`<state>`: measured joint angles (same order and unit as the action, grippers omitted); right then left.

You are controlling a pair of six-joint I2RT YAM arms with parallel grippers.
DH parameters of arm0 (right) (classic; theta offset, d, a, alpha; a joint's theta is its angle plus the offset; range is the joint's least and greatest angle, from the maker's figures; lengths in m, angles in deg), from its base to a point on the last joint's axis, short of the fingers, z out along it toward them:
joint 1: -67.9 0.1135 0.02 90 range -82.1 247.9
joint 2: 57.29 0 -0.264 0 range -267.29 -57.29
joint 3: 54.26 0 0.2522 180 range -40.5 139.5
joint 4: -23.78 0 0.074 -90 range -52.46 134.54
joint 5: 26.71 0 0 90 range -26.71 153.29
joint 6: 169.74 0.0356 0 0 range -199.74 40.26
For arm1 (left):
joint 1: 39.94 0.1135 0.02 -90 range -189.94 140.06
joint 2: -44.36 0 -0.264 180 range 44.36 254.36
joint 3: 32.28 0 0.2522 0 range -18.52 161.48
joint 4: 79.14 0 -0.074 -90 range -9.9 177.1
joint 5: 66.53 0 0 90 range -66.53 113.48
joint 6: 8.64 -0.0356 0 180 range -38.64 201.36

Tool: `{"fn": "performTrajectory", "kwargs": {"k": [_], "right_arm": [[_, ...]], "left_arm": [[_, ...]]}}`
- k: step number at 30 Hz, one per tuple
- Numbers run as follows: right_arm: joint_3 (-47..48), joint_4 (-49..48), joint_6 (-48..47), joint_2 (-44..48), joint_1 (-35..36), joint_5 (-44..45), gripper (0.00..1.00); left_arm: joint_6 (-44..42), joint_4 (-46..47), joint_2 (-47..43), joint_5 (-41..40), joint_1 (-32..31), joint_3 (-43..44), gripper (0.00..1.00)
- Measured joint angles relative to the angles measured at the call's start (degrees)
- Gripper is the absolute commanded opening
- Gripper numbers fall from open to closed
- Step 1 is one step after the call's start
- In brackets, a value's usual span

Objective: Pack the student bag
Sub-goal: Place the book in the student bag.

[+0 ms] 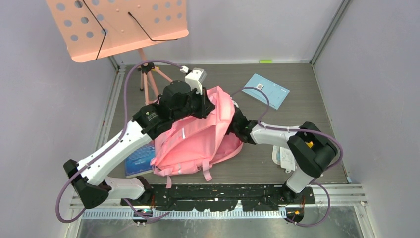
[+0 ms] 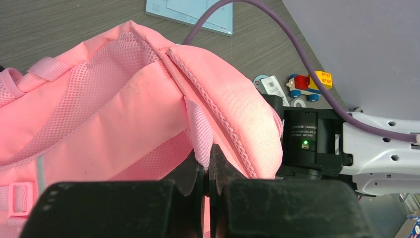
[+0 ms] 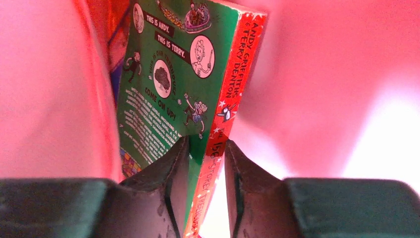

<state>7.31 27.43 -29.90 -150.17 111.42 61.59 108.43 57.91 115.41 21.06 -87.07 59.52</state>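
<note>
- Grey wood-grain boards form the tabletop (image 1: 307, 124), closed in by pale lilac walls (image 1: 44, 99) on the left, back and right.
- At the far left corner, a salmon-pink perforated music stand (image 1: 119, 27) stands on a tripod (image 1: 148, 79).
- On the near left, the left arm (image 1: 119, 144) reaches diagonally inward. It covers part of a blue book (image 1: 140, 159) that lies flat, just beside the bag.
- In the middle of the tabletop lies the pink student bag (image 1: 198, 141), its top end raised toward the far side and its straps trailing toward the near edge.
- The left jaws are pressed together on a mesh-edged flap at the bag's top. Only the left wrist view shows this, because from above the wrist hides the grip.
- A pale blue card (image 1: 267, 90) lies flat on the far side, right of the bag and apart from it.
- The right arm (image 1: 277, 136) comes in from the near right, and its end is buried in the bag's opening. A white packet (image 1: 282, 157) lies on the tabletop beneath this arm.
- Only the right wrist view looks inside the bag. There the right jaws clamp the near end of a green book (image 3: 168, 84) with a red spine, and pink fabric surrounds it on all sides.
- Only the left wrist view shows a small toy car (image 2: 309, 85) of red, blue and yellow blocks on the tabletop, beyond the right arm.
</note>
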Motion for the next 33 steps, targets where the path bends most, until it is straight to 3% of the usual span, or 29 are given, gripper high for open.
{"fn": "performTrajectory", "kwargs": {"k": [10,16,24,33], "right_arm": [[7.91,-4.50,0.04,-9.05,2.38,-3.61,0.29],[7.28,-3.39,-0.74,-7.89,2.69,-2.47,0.47],[0.28,12.31,-7.82,6.21,3.52,5.86,0.74],[-0.68,25.68,-14.36,24.26,1.22,13.00,0.87]], "left_arm": [[1.05,0.90,0.28,0.81,0.17,-0.13,0.00],[1.09,1.49,0.74,1.22,0.44,-0.28,0.00],[1.33,2.10,0.66,1.14,1.42,-2.75,0.00],[1.84,2.36,0.17,1.46,3.50,-4.63,0.00]]}}
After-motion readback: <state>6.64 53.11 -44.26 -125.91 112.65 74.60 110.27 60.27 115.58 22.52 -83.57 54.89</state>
